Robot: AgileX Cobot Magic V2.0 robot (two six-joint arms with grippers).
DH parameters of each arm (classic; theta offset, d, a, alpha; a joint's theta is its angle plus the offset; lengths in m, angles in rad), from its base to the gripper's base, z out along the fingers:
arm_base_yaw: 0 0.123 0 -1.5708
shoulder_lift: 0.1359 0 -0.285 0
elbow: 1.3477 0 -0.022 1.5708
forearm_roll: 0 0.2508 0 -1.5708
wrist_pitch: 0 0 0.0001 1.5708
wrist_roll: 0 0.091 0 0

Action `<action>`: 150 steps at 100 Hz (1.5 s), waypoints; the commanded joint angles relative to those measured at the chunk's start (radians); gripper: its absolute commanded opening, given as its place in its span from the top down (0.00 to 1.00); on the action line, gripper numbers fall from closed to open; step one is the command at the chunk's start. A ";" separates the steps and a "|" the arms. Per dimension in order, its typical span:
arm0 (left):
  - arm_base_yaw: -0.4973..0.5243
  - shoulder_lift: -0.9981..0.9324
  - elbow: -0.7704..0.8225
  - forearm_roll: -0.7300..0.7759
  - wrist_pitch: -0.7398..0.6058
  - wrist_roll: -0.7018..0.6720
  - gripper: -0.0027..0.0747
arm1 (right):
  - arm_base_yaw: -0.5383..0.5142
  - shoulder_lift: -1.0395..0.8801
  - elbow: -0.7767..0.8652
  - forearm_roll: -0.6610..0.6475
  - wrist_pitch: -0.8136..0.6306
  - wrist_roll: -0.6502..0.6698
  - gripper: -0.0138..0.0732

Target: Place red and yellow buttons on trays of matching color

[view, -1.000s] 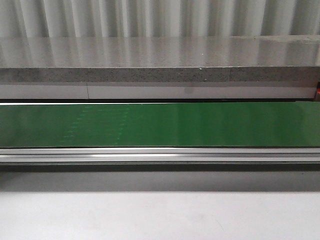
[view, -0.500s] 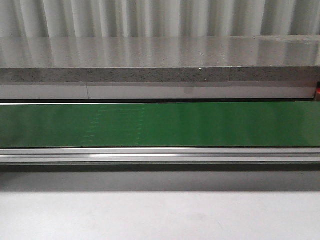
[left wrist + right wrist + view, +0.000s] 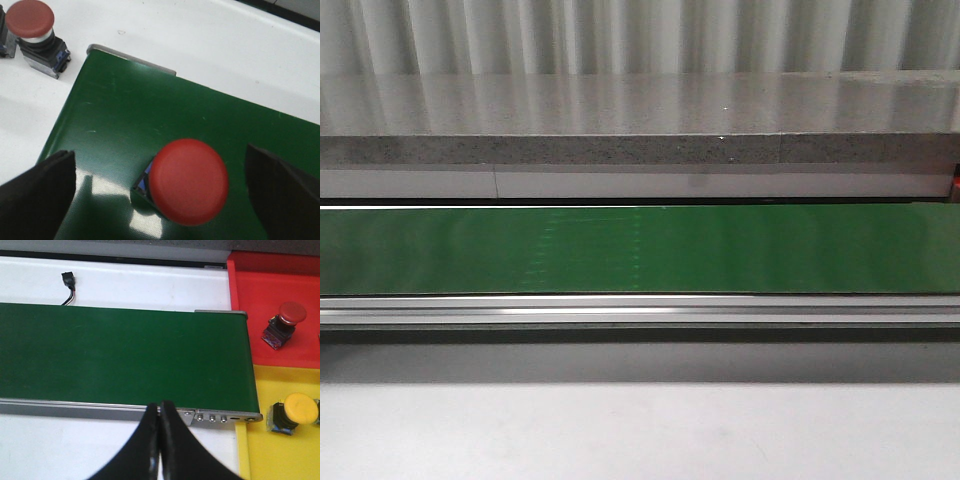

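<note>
In the left wrist view a red button (image 3: 189,181) stands on the green conveyor belt (image 3: 150,110) between the fingers of my open left gripper (image 3: 160,192), not gripped. A second red button (image 3: 31,22) stands on the white table beside the belt's end. In the right wrist view my right gripper (image 3: 159,412) is shut and empty above the belt's front rail. A red button (image 3: 284,324) sits on the red tray (image 3: 265,285) and a yellow button (image 3: 295,412) on the yellow tray (image 3: 260,450), both past the belt's end.
The front view shows only the green belt (image 3: 640,250), its metal rail (image 3: 640,310) and a grey ledge (image 3: 640,120) behind; no gripper or button shows there. A small black connector with wires (image 3: 68,284) lies on the white table beyond the belt.
In the front view a faint dotted patch on the belt has shifted to the right; the belt is running. Nothing else has changed there.
</note>
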 commanded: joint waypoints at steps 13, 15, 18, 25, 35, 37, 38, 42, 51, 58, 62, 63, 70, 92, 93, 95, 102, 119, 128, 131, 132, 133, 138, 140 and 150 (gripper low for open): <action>-0.007 -0.116 -0.061 0.040 -0.042 0.005 0.11 | 0.000 -0.002 -0.026 -0.005 -0.059 -0.011 0.92; -0.007 -0.122 -0.065 0.049 -0.042 0.005 0.12 | 0.000 -0.002 -0.026 -0.005 -0.059 -0.011 0.92; -0.005 -0.135 -0.071 0.064 -0.042 0.005 0.13 | 0.000 -0.002 -0.026 -0.005 -0.059 -0.011 0.92; 0.007 -0.153 -0.091 0.090 -0.038 0.005 0.14 | 0.000 -0.002 -0.026 -0.005 -0.059 -0.011 0.92; 0.041 -0.157 -0.113 0.113 -0.014 0.005 0.14 | 0.000 -0.002 -0.026 -0.005 -0.059 -0.011 0.92; 0.052 -0.157 -0.118 0.117 -0.007 0.005 0.14 | 0.000 -0.002 -0.026 -0.005 -0.059 -0.011 0.92; 0.056 -0.155 -0.118 0.118 -0.001 0.005 0.14 | 0.000 -0.002 -0.026 -0.005 -0.059 -0.011 0.92; 0.082 -0.152 -0.121 0.136 0.010 0.005 0.14 | 0.000 -0.002 -0.026 -0.005 -0.059 -0.011 0.92; 0.155 -0.135 -0.121 0.152 0.031 0.005 0.14 | 0.000 -0.002 -0.026 -0.005 -0.059 -0.011 0.92; 0.220 -0.109 -0.121 0.154 0.040 0.005 0.14 | 0.000 -0.002 -0.026 -0.005 -0.059 -0.011 0.92; 0.257 -0.090 -0.121 0.152 0.041 0.005 0.14 | 0.000 -0.002 -0.026 -0.005 -0.059 -0.011 0.92; 0.263 -0.086 -0.121 0.152 0.041 0.005 0.14 | 0.000 -0.002 -0.026 -0.005 -0.059 -0.011 0.92; 0.313 -0.051 -0.121 0.152 0.033 0.005 0.14 | 0.000 -0.002 -0.026 -0.005 -0.059 -0.011 0.92; 0.407 0.096 -0.121 0.125 -0.008 0.005 0.14 | 0.000 -0.002 -0.026 -0.005 -0.059 -0.011 0.92; 0.409 0.105 -0.121 0.125 -0.011 0.005 0.14 | 0.000 -0.002 -0.026 -0.005 -0.059 -0.011 0.92; 0.412 0.117 -0.121 0.125 -0.021 0.005 0.14 | 0.000 -0.002 -0.026 -0.005 -0.059 -0.011 0.92; 0.423 0.155 -0.121 0.125 -0.050 0.005 0.14 | 0.000 -0.002 -0.026 -0.005 -0.059 -0.011 0.92; 0.442 0.233 -0.151 0.125 -0.074 0.005 0.14 | 0.000 -0.002 -0.026 -0.005 -0.059 -0.011 0.92; 0.443 0.277 -0.190 0.129 -0.074 0.005 0.14 | 0.000 -0.002 -0.026 -0.005 -0.059 -0.011 0.92; 0.443 0.289 -0.209 0.129 -0.069 0.005 0.14 | 0.000 -0.002 -0.026 -0.005 -0.059 -0.011 0.92; 0.443 0.293 -0.212 0.129 -0.067 0.005 0.14 | 0.000 -0.002 -0.026 -0.005 -0.059 -0.011 0.92; 0.443 0.300 -0.220 0.129 -0.067 0.005 0.14 | 0.000 -0.002 -0.026 -0.005 -0.059 -0.011 0.92; 0.443 0.322 -0.243 0.131 -0.060 0.005 0.14 | 0.000 -0.002 -0.026 -0.005 -0.059 -0.011 0.92; 0.443 0.331 -0.252 0.131 -0.058 0.005 0.14 | 0.000 -0.002 -0.026 -0.005 -0.059 -0.011 0.92; 0.443 0.372 -0.289 0.141 -0.049 0.005 0.14 | 0.000 -0.002 -0.026 -0.005 -0.059 -0.011 0.92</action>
